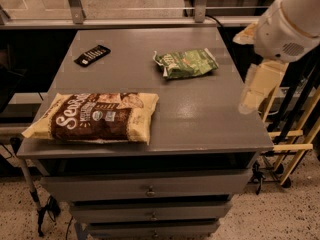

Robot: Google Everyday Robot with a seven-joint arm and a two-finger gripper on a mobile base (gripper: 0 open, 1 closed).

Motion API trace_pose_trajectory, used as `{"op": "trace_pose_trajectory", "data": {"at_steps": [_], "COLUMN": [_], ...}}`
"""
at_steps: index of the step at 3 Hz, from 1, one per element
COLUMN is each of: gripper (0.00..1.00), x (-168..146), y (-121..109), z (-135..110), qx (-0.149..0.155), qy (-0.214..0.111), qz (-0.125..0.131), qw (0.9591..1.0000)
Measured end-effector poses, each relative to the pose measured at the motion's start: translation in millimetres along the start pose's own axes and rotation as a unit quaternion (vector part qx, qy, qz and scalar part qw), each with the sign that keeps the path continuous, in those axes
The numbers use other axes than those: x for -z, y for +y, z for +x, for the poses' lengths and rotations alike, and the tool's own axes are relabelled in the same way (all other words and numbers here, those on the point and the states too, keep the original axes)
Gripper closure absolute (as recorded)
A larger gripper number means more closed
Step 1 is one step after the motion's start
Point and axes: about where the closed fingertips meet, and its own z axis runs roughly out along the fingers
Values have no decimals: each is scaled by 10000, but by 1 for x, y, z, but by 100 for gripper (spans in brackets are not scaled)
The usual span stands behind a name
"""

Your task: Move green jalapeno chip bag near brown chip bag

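Observation:
The green jalapeno chip bag (186, 63) lies flat on the far right part of the grey table top (200, 114). The brown chip bag (95, 117) lies flat at the front left, its left end at the table's edge. My gripper (255, 86) hangs from the white arm (287, 24) at the right, over the table's right edge. It is to the right of the green bag and a little nearer the front, raised and apart from it. It holds nothing that I can see.
A small black snack bar lies at the far left of the table. Drawers (150, 189) are under the table top. A wooden rack (295, 139) stands right of the table. A glass rail (130, 19) runs behind it.

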Motion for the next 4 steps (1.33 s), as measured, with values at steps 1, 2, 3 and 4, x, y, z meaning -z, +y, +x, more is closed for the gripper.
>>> {"op": "trace_pose_trajectory", "data": {"at_steps": [1, 2, 3, 4], "gripper": [0, 0, 0, 0], "x": [-52, -63, -79, -101], "y": [-37, -44, -66, -86], "z": [-29, -36, -45, -62], "qx": [225, 281, 465, 620], "qy": [-653, -717, -788, -978], "qz": [73, 90, 160, 153], "qw": [9976, 9970, 9957, 9932]}}
